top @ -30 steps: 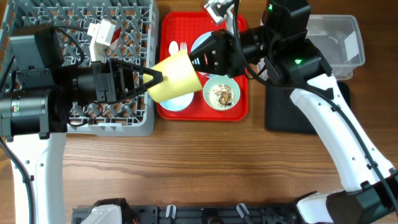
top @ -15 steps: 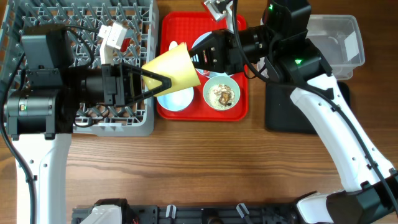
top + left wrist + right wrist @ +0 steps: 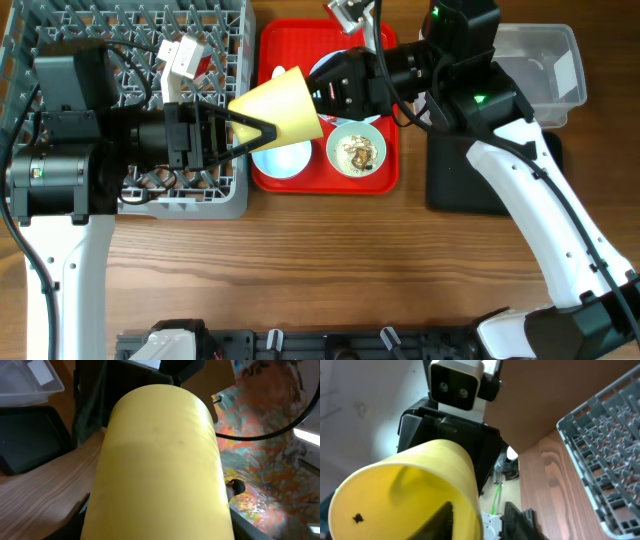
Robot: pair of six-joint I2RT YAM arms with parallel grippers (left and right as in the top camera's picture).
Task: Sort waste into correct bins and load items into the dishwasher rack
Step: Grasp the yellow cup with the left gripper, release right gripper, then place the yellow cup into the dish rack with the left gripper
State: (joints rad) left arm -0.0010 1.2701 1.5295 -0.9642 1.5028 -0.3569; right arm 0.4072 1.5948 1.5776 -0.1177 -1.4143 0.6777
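The small yellow cup hangs on its side above the left edge of the red serving tray. My left gripper is shut on its base end; the cup fills the left wrist view. My right gripper is open at the cup's mouth, one finger inside the rim and one outside with a gap. The mint green bowl with brown scraps and the pale blue bowl sit on the tray. The fork and spoon lie behind the cup. The plate is mostly hidden.
The grey dishwasher rack is at the left under my left arm, and shows in the right wrist view. The clear tub and black tray are at the right. Bare wood table lies in front.
Over the first half second my left arm shifted slightly, tilting the cup. Since then nothing has visibly moved.
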